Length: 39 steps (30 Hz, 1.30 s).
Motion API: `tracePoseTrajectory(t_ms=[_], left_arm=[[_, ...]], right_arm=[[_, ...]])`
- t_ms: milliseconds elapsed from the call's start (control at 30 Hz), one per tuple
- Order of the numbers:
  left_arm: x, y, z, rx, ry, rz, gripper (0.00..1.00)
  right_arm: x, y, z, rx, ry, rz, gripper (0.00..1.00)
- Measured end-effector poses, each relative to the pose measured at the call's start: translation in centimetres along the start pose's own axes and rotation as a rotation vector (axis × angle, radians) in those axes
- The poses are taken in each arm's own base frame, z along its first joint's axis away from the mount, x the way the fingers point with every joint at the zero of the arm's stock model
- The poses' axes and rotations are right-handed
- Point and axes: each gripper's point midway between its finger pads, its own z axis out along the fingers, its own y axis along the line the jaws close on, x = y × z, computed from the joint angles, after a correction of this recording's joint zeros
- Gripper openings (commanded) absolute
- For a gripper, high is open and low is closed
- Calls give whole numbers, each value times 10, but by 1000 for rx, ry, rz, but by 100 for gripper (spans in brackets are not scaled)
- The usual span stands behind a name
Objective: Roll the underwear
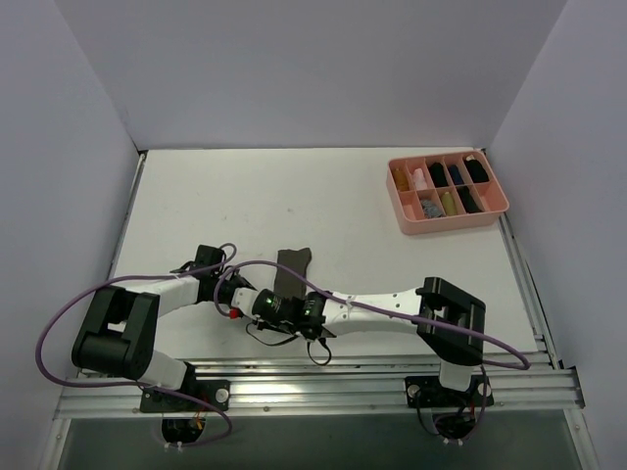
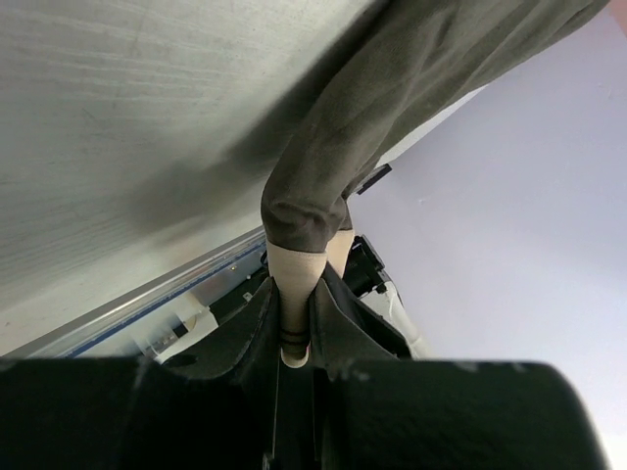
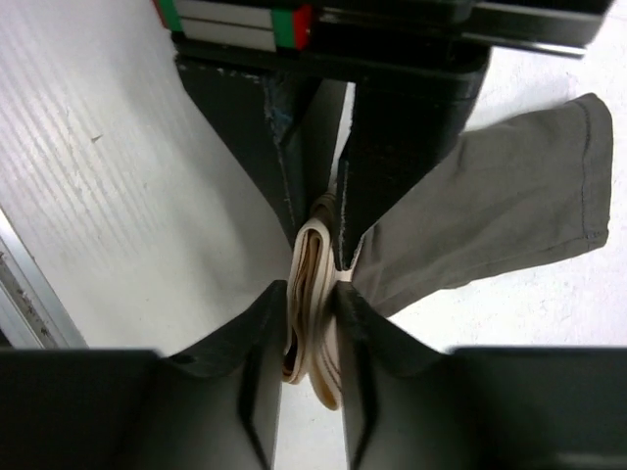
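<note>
The underwear (image 1: 292,269) is a dark olive-brown cloth lying on the white table, with its near end between my two grippers. My left gripper (image 1: 245,294) is shut on the beige waistband (image 2: 294,294), and the olive cloth (image 2: 392,117) runs away from it. My right gripper (image 1: 282,305) faces the left one and is closing on the folded waistband (image 3: 315,304). In the right wrist view the olive cloth (image 3: 500,206) spreads to the right, and the left gripper's fingers (image 3: 382,147) grip the same band just beyond mine.
A pink compartment tray (image 1: 447,191) with small rolled bundles stands at the back right. An aluminium rail (image 1: 343,377) runs along the near table edge. White walls enclose the table on three sides.
</note>
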Motion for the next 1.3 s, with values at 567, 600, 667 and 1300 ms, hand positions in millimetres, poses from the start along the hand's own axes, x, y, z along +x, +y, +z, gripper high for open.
tracePoseTrajectory(t_ms=[567,600,667,1300], left_arm=[[-40,-34,-32,-34,-70,52,40],[-48,-41,-38,-35,-95,72,40],[-59,-51,-47,-34,-139,112,41],[-54,7,-37,-63,-199,136,48]], right_arm=[[9,-10,11,-89,9,211,0],[11,-9,11,-113,18,236,0],[11,-7,10,-159,24,284,0],[0,-47,48,-555,29,736,0]])
